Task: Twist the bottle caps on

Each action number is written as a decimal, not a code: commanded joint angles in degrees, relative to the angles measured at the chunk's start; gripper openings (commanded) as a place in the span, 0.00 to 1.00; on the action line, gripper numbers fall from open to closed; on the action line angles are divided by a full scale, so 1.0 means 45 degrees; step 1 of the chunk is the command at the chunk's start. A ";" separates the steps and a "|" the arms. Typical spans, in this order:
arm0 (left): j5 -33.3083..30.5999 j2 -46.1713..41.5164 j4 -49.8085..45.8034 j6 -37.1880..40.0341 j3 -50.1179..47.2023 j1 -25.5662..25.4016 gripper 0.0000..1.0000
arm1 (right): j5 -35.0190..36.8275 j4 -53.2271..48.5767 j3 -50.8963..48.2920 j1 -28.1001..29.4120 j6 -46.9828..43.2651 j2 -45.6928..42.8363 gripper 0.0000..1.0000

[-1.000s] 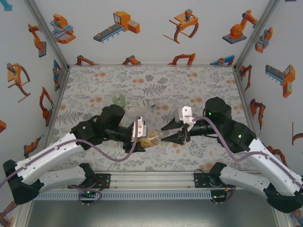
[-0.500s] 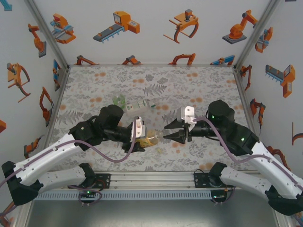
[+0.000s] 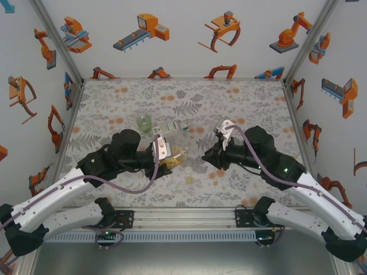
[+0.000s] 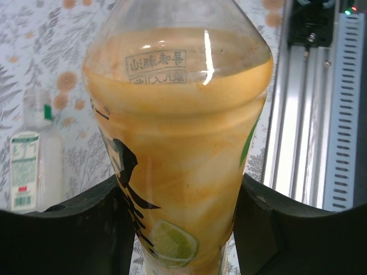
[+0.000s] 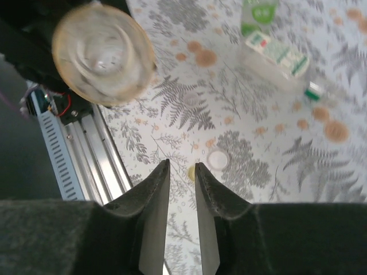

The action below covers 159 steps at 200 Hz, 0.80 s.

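The patterned table (image 3: 241, 103) carries everything, and each place below is given from the amber bottle (image 3: 176, 156), which is held off the surface near the table's front middle. The left arm (image 3: 69, 186) reaches to it from the near left, and the right arm (image 3: 292, 177) comes in from the near right.

The left gripper (image 4: 179, 195) is clamped on the amber bottle, with one dark finger (image 4: 86, 223) pressed to each side of its yellow-labelled body. The right gripper (image 3: 206, 156) sits just to the right of the bottle, apart from it. In the right wrist view its fingers (image 5: 153, 212) stand nearly together with a narrow gap, and nothing is between them.

The clear bottle (image 3: 172, 128) with the green-white label lies on its side just beyond the amber bottle. The squat green-tinted bottle (image 3: 143, 122) rests beyond it and a little to the left, beside the clear one.

Two bottle caps lie on the table just right of the amber bottle, between the two grippers. They are a whitish cap (image 3: 189, 169) and, nearer the front edge, a yellowish cap (image 3: 189, 180).
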 commanded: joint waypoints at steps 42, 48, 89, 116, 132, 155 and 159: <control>-0.1766 -0.2109 0.1095 -0.2282 -0.1045 0.1131 0.00 | 0.3609 -0.1179 -0.0394 0.0846 0.6774 0.3041 0.24; -0.1826 -0.2289 0.1134 -0.2332 -0.1133 0.1136 0.00 | 0.3797 -0.1208 -0.0339 0.1022 0.7183 0.3434 0.24; -0.1956 -0.2974 0.0967 -0.2551 -0.1323 0.1150 0.00 | 0.4466 -0.1170 0.0250 0.2143 0.9210 0.6104 0.36; -0.2042 -0.3232 0.0912 -0.2601 -0.1342 0.1150 0.00 | 0.4999 -0.1370 0.0785 0.2733 0.9674 0.7782 0.42; -0.2106 -0.3336 0.0866 -0.2542 -0.1323 0.1150 0.00 | 0.5355 -0.1344 0.0856 0.2930 0.9924 0.8496 0.44; -0.2148 -0.3461 0.0824 -0.2558 -0.1337 0.1150 0.00 | 0.5403 -0.0805 0.0694 0.2945 1.0022 0.9221 0.44; -0.2148 -0.3460 0.0823 -0.2540 -0.1341 0.1150 0.00 | 0.5427 -0.0780 0.0683 0.2947 1.0033 0.9315 0.44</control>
